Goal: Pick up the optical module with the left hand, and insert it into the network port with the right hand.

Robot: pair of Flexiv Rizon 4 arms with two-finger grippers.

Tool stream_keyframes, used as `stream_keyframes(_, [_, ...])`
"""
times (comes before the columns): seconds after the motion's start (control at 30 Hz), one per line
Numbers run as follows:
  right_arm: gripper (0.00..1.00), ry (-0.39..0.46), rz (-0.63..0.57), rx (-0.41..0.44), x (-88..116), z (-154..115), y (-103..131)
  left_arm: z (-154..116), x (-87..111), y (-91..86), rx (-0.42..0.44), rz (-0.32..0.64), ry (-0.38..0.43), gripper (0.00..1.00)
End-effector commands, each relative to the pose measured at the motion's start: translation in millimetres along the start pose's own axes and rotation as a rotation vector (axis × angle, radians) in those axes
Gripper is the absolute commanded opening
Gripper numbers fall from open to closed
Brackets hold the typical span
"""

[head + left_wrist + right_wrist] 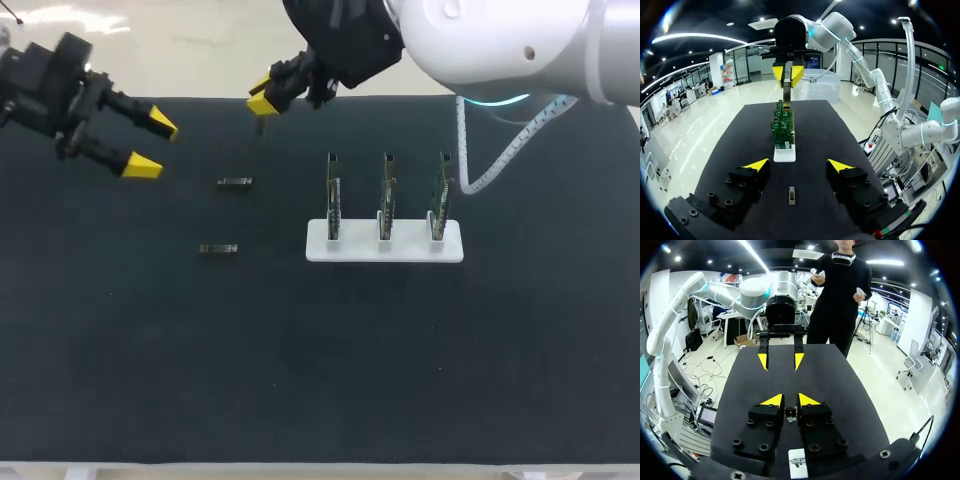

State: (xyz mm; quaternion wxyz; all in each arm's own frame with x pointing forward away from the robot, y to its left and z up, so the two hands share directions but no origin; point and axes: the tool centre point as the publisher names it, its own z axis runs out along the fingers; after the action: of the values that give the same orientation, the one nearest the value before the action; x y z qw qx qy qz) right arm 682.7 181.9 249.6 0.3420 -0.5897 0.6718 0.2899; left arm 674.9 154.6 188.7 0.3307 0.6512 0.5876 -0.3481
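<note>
1. Yellow-tipped and clamping from two sides: pinching the optical module (pixel 786 94) in the right gripper (pixel 263 102), above the black mat (pixel 300 380) at about eleven o'clock from the white rack (pixel 384 250) (letting most of the thin piece dangle below the tips).
2. Holding the left gripper (pixel 150 145) spread wide and empty at about ten o'clock from the rack, much farther out. Pointing it toward a spare module (pixel 234 182) lying flat at the rack's ten o'clock, with a second spare (pixel 217 248) lying at nine o'clock.
3. Risking a slip or twist: seemingly gripping just the upper end, so swinging the arm quickly toward the rack could be rotating the module between the pads and spoiling its alignment.
4. Risking a missed network port: seeing three circuit boards (pixel 386 195) standing upright in the rack, yet finding their ports too small to make out. Arriving tilted or slightly off could mean jamming the module against a board edge instead of seating it.
5. Risking a shoved or tipped rack: pressing sideways into upright boards on a base that is probably just resting on the mat, with nothing bracing it from the far side.
6. Risking a dropped module if it is let go before it is fully seated.
</note>
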Motion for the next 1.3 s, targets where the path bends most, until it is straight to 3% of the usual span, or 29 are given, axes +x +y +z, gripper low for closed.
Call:
stream_keyframes(0.03, [0.00, -0.005, -0.003, -0.006, 3, -3, -1, -6, 1.1, -3.0, -0.007, -0.007, 0.010, 1.00])
stream_keyframes(0.37, [0.00, 0.000, 0.000, -0.031, 7, -8, -5, -10, -0.6, -3.7, -0.011, -0.032, 0.003, 1.00])
stream_keyframes(0.67, [0.00, 0.027, 0.001, -0.011, 34, -13, -19, -10, -0.6, -3.7, -0.011, -0.032, 0.003, 1.00])
stream_keyframes(0.93, [0.00, 0.073, 0.015, -0.047, 54, -18, -38, -10, -0.6, -3.7, -0.011, -0.032, 0.003, 1.00])
stream_keyframes(1.3, [0.00, 0.131, -0.035, -0.044, 74, -13, -44, -10, -0.6, -3.7, -0.011, -0.032, 0.003, 1.00])
